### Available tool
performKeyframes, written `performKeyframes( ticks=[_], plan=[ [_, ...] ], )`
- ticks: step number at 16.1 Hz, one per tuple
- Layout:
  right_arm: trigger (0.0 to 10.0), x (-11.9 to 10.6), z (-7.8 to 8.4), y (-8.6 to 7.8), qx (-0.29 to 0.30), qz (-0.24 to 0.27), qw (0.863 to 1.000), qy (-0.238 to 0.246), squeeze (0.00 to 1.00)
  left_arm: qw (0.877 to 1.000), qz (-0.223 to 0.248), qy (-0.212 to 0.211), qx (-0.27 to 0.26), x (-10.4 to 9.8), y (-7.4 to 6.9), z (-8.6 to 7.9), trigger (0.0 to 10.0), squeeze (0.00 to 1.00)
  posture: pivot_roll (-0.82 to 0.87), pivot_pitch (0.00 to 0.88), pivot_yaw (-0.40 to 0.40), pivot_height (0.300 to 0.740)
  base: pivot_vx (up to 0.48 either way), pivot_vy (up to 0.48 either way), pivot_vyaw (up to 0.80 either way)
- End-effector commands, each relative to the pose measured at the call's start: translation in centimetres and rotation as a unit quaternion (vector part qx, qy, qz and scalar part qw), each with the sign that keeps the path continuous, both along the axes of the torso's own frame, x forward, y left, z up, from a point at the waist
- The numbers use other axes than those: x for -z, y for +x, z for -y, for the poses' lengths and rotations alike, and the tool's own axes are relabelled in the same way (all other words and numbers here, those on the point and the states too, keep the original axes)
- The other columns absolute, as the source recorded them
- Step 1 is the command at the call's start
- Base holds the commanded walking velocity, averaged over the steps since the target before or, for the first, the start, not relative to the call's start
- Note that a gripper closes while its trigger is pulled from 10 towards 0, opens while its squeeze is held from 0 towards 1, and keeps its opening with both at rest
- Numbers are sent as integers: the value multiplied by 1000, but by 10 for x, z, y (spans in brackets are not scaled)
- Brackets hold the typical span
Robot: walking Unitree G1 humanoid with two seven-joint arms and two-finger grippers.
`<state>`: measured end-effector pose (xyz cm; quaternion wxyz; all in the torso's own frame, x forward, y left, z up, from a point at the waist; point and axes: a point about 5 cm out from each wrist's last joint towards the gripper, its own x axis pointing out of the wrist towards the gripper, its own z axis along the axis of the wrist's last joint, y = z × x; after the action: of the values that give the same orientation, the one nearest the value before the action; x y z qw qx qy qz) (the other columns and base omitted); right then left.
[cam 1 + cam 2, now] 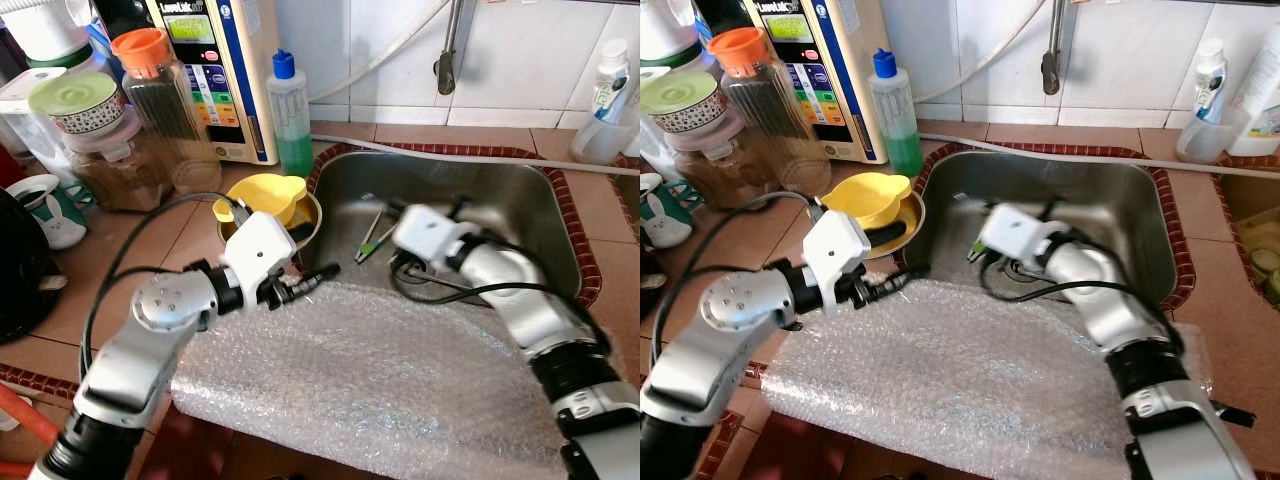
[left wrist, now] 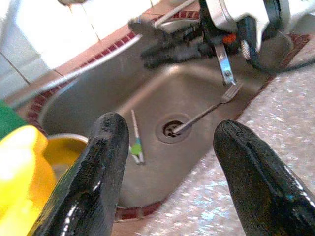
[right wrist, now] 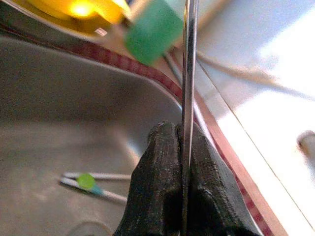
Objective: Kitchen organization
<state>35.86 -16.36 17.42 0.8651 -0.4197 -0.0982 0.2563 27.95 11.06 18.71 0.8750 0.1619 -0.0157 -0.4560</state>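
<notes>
My right gripper (image 3: 183, 142) is low inside the steel sink (image 1: 505, 190), shut on a thin metal utensil (image 3: 188, 73) seen edge-on between its fingers. On the sink floor lie a fork (image 2: 206, 110), its handle end at the drain, and a pair of green-marked chopsticks (image 1: 372, 238). My left gripper (image 1: 325, 273) hovers open with nothing in it at the sink's left rim, over the edge of a sheet of bubble wrap (image 1: 380, 370). Just behind it a yellow scoop (image 1: 265, 195) rests in a metal bowl (image 1: 310, 215).
On the counter at the left stand several jars (image 1: 150, 100), a water purifier (image 1: 225, 70) and a green soap bottle (image 1: 290, 120). The faucet (image 1: 448, 50) hangs above the sink. A white bottle (image 1: 605, 100) stands at the back right. A dark appliance (image 1: 20, 260) stands at the far left.
</notes>
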Motion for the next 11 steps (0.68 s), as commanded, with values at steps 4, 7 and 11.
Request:
performKeyframes(
  ticks=[4, 7, 11],
  plan=[
    [0, 8, 18, 3, 52, -23, 995, 85, 0, 1000, -13, -15, -9, 0, -2, -5, 10000, 1000, -177, 108, 158, 740, 0, 0, 0],
    [39, 25, 22, 1, 81, -61, 988, 114, 0, 998, -7, -30, -50, 2, 3, -10, 10000, 1000, -176, 106, 162, 740, 0, 0, 0],
    [10000, 43, 22, 0, 94, -111, 984, 104, 0, 998, -9, -23, -61, 6, 5, -14, 10000, 1000, -179, 104, 168, 740, 0, 0, 0]
  ],
)
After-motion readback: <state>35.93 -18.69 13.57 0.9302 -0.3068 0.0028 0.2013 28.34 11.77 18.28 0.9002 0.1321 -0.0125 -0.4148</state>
